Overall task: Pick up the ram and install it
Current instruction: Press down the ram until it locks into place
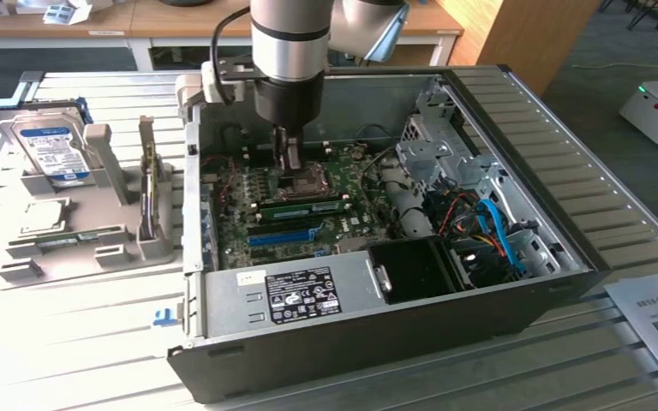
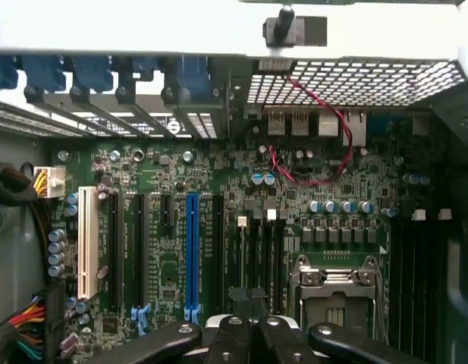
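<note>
Green ram stood on edge in a slot on the motherboard inside the open PC case, just above the blue slot in the exterior view and close under the gripper. Case held the green board, a black fan shroud toward the front wall, blue and orange cables on the exterior view's right, and a silver drive cage at the far right corner. White-labelled sticker sat on the metal front lip.

Grey holder tray stood outside the case on the exterior view's left, on the slatted table. It held a silver hard drive with a blue-white label standing upright, a thin board on edge in a slot, and a CPU-like square lying flat.

Arm came straight down from above into the case, wrist vertical, fingers pointing at the CPU socket area. Gripper was closed, fingers together; no object was visible between them. In the wrist view, the black fingers were pressed together over the board, with the blue slot and socket either side.
</note>
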{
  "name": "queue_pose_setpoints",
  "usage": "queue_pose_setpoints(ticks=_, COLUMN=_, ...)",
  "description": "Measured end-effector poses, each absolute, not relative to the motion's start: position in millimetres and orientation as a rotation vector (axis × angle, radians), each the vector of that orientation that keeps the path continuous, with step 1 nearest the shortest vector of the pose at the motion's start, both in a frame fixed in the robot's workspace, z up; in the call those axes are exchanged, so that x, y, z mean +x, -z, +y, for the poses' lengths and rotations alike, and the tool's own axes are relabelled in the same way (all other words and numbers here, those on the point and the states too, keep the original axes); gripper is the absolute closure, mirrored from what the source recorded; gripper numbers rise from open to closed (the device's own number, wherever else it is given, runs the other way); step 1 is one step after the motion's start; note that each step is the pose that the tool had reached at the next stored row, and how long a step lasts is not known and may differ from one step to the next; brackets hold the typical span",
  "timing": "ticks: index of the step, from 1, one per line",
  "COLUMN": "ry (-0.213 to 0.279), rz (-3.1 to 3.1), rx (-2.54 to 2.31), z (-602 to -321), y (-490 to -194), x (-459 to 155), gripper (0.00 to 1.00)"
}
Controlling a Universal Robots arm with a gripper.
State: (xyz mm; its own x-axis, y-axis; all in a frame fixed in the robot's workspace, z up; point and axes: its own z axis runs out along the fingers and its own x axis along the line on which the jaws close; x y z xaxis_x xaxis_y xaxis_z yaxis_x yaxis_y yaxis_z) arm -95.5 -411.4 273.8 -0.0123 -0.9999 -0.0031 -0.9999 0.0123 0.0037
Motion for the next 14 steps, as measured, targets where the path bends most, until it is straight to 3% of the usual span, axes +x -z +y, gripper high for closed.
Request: queue_pose_setpoints(ticks=14, ry=0.009, rz=-2.234, rx=2.207, z=-411, y=-274, x=-74, gripper=0.90)
